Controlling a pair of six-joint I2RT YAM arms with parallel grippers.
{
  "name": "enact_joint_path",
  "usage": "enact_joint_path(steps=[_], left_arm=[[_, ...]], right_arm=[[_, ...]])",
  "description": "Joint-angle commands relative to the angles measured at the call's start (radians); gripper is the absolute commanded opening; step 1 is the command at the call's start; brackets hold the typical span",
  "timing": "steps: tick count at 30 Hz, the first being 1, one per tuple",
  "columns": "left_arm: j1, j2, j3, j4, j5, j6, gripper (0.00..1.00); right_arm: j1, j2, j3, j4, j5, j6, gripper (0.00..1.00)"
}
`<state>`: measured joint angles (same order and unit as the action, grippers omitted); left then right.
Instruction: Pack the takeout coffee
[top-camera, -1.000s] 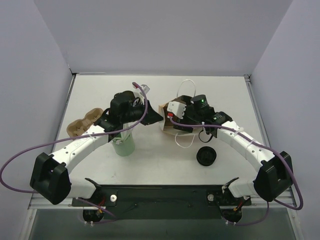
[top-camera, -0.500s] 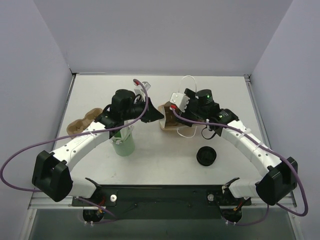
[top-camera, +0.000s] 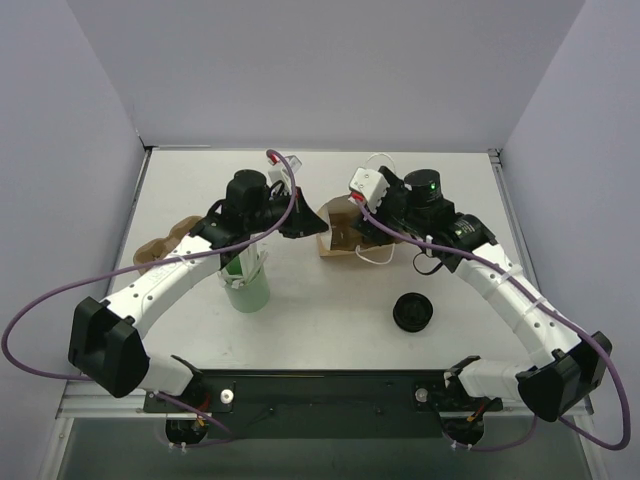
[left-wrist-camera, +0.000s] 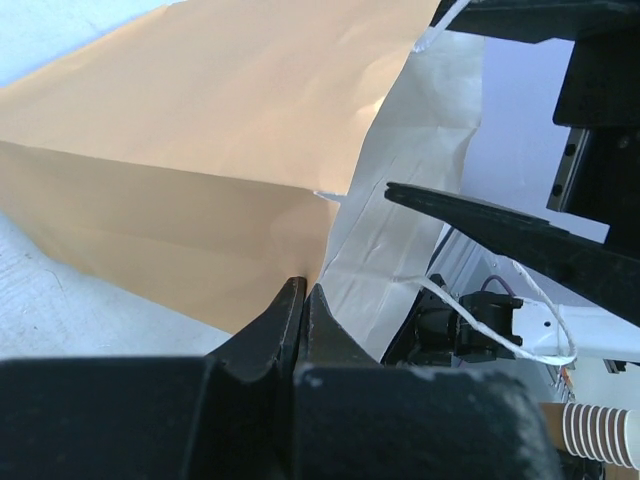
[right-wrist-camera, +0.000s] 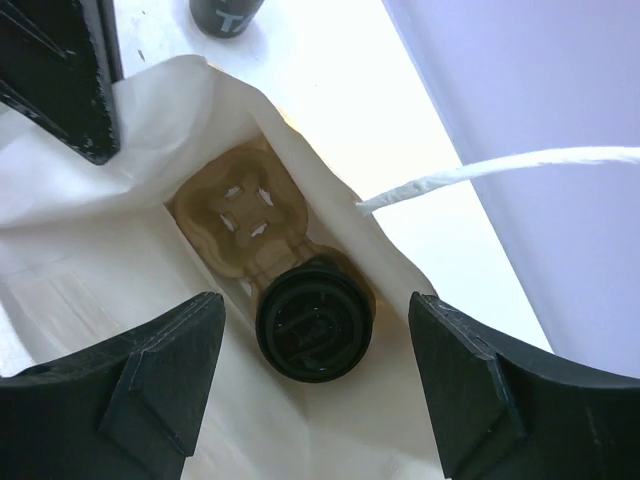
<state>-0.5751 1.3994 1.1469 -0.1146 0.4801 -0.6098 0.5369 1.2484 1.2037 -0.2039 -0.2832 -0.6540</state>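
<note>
The takeout coffee (right-wrist-camera: 315, 320), a small black cup, sits in one slot of a brown carrier (right-wrist-camera: 240, 212) at the bottom of the paper bag (top-camera: 338, 238). My right gripper (right-wrist-camera: 315, 390) hangs open above the cup, one finger on each side, touching nothing. In the top view it hovers over the bag's mouth (top-camera: 368, 218). My left gripper (left-wrist-camera: 303, 290) is shut on the bag's rim and holds that side up; it pinches the bag's left edge (top-camera: 308, 215). The carrier's other slot is empty.
A green cup (top-camera: 247, 286) stands under my left arm. A brown cup carrier (top-camera: 165, 245) lies at the left. A round black thing (top-camera: 412, 313) sits near the front right. Another black cup (right-wrist-camera: 228, 12) shows just beyond the bag. The bag's white string handles (top-camera: 375, 160) stick up.
My right gripper has drawn up and back from the bag, its jaws narrowing a little. The left gripper has shifted slightly toward the back with the bag's edge.
</note>
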Motion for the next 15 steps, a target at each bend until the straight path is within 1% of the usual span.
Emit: enact_joint_path(steps=[1, 6, 11, 15], left_arm=[[0.0, 0.012, 0.088, -0.026, -0.015, -0.018, 0.0], [0.012, 0.024, 0.134, -0.06, -0.032, -0.007, 0.0], [0.021, 0.046, 0.151, -0.073, -0.04, -0.005, 0.08], [0.024, 0.061, 0.163, -0.088, -0.046, -0.01, 0.14]], right_arm=[[-0.005, -0.037, 0.051, -0.026, -0.066, 0.06, 0.74], [-0.005, -0.047, 0.074, -0.026, -0.099, 0.102, 0.7], [-0.003, -0.056, 0.131, -0.011, -0.113, 0.161, 0.7], [-0.002, -0.052, 0.172, -0.005, -0.068, 0.241, 0.7]])
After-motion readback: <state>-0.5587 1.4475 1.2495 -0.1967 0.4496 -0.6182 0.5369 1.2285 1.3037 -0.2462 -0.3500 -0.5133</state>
